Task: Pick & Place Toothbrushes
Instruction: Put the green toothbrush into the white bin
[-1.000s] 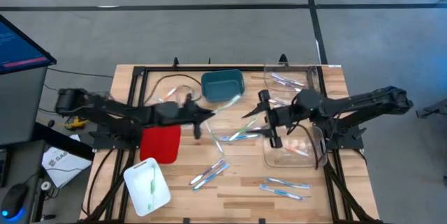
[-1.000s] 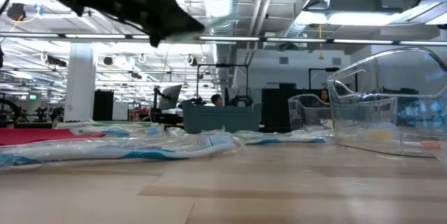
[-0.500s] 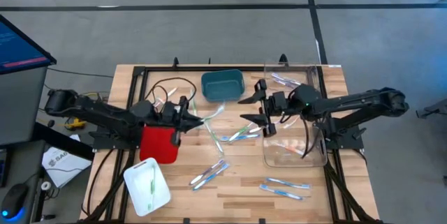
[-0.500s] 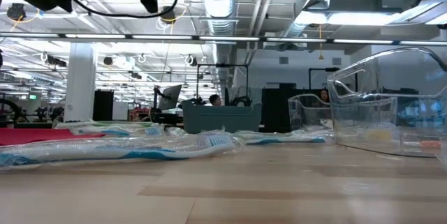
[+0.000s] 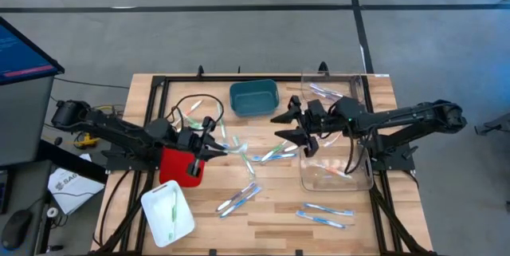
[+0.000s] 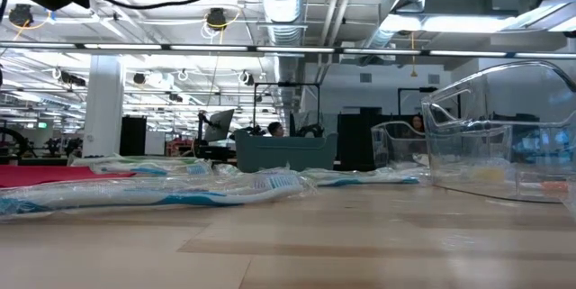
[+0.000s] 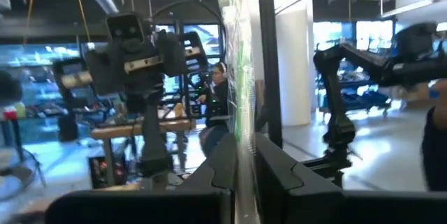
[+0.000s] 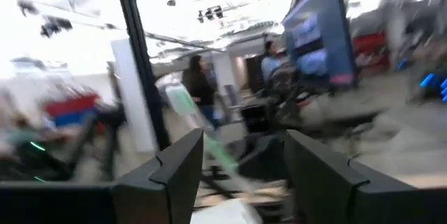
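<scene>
My left gripper (image 5: 212, 142) hangs at the back right corner of the red tray (image 5: 182, 166), shut on a wrapped light green toothbrush (image 5: 233, 147) that sticks out toward the table's middle. In the left wrist view the toothbrush (image 7: 239, 77) rises between the closed fingers. My right gripper (image 5: 287, 126) hovers open right of centre, facing the left arm, with nothing between its fingers (image 8: 174, 172). More toothbrushes (image 5: 271, 154) lie between the two grippers, and others (image 5: 239, 198) nearer the front.
A teal bin (image 5: 253, 97) sits at the back centre. A clear bin (image 5: 360, 178) on the right holds several toothbrushes. A white tray (image 5: 185, 222) with a green one lies front left. Black cables loop near the left arm. More toothbrushes (image 5: 325, 214) lie at the front right.
The left gripper has pulled back to the left, toward the red tray, carrying the green toothbrush. The right gripper has shifted slightly left and toward the back, staying open.
</scene>
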Available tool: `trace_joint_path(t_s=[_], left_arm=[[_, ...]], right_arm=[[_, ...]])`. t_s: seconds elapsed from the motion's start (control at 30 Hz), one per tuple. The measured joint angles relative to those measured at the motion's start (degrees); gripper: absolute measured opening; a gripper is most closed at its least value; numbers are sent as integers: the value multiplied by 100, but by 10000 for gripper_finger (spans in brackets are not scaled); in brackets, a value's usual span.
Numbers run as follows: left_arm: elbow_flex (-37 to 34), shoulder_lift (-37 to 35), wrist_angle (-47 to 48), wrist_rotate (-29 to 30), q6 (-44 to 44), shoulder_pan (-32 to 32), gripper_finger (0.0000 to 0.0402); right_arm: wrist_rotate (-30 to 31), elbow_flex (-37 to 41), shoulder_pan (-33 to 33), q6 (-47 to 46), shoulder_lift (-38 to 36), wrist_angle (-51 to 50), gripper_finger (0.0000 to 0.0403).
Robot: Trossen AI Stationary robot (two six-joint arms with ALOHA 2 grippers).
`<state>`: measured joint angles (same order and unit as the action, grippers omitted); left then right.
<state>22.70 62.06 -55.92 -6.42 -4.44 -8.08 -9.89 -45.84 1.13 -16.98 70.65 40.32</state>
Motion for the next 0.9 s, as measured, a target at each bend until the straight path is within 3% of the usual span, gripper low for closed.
trace_joint_path(t_s=[0.13,0.3,0.37,0.47,0.63,0.77,0.9], left_arm=[[2,0,55,30,-433,0,15],[21,0,328,233,-1624,0,15],[99,-57,733,466,-2156,-8,15],[372,-70,1482,952,-2608,-83,15],[697,-65,2344,1916,-3307,-631,15],[978,-63,2979,2693,-3807,-1255,15],[1123,-60,2938,2991,-3597,-1705,15]], right_arm=[[-584,-4,-38,-1299,242,59,196],[-1064,-280,-188,-2032,801,95,198],[-1191,-415,-303,-2577,1112,80,197],[-1922,-519,-565,-3857,1448,23,191],[-2694,-555,-575,-5193,1776,24,178],[-2857,-555,-392,-5508,1786,9,169],[-2478,-551,-292,-4980,1757,63,162]])
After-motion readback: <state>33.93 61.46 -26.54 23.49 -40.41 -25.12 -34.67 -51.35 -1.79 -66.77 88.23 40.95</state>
